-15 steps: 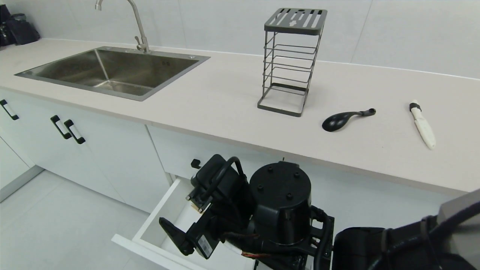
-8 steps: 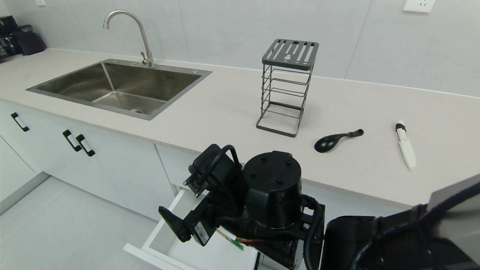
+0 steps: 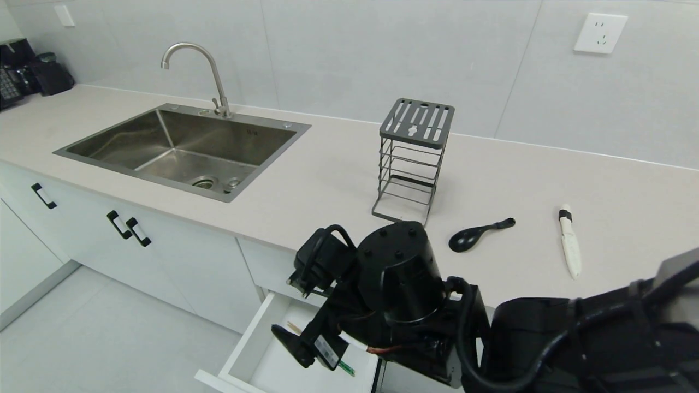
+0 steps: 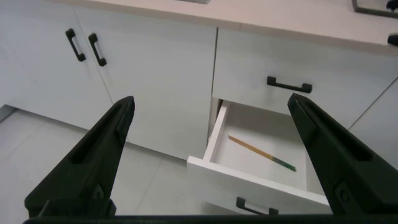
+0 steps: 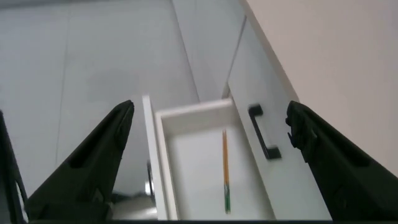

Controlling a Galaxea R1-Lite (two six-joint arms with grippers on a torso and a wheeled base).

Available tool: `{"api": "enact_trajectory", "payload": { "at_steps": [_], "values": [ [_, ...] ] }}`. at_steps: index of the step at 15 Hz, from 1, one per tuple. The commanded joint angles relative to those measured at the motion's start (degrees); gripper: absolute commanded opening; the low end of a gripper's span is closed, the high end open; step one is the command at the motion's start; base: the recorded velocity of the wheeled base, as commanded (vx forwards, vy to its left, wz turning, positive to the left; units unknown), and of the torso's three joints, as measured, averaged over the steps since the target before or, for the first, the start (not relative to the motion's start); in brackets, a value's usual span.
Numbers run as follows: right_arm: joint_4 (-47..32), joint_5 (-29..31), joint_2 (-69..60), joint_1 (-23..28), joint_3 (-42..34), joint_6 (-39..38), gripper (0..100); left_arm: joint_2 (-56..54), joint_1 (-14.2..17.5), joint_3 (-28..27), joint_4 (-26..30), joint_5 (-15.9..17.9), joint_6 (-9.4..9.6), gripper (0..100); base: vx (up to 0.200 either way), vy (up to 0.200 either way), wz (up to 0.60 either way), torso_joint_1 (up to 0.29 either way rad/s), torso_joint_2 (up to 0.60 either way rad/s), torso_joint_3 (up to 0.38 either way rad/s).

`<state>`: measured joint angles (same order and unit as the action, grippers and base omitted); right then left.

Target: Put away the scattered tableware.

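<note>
A black spoon [image 3: 475, 236] and a white knife with a black band [image 3: 569, 248] lie on the beige counter [image 3: 327, 185], right of a dark wire rack [image 3: 413, 158]. Below the counter edge a white drawer [image 3: 248, 349] [image 4: 249, 177] [image 5: 186, 168] stands pulled out, and a pair of green-tipped chopsticks [image 4: 258, 153] [image 5: 226, 168] lies inside it. My left gripper [image 3: 306, 349] [image 4: 205, 162] hangs open in front of the drawer with nothing between its fingers. My right gripper [image 5: 211, 162] is open too, above the drawer, holding nothing.
A steel sink [image 3: 180, 147] with a tap [image 3: 199, 71] is set into the counter's left part. Cabinet doors with black handles [image 3: 128, 229] [image 4: 87, 46] stand left of the drawer. A closed drawer with a black handle [image 4: 289, 85] sits above the open one.
The whole head picture has slid down and shrunk, so the camera has moved up and back. Spoon, knife and rack keep their places on the counter. The drawer stays pulled out.
</note>
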<state>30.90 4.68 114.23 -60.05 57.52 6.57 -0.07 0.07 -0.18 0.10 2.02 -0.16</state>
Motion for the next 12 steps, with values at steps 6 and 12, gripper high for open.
{"api": "enact_trajectory", "payload": {
  "at_steps": [6, 12],
  "values": [
    [-16.58, -1.25, -8.76, 6.61, -1.79, 0.64, 100, 0.07, 0.01, 0.01, -0.01, 0.0, -0.02, 100, 0.0, 0.0, 0.0, 0.273, -0.52, -0.249],
    [-1.72, -4.15, -15.0, 11.62, -20.78, 0.46, 100, 0.07, 0.01, 0.01, -0.01, 0.0, -0.02, 100, 0.0, 0.0, 0.0, 0.022, -0.04, -0.023]
  ]
}}
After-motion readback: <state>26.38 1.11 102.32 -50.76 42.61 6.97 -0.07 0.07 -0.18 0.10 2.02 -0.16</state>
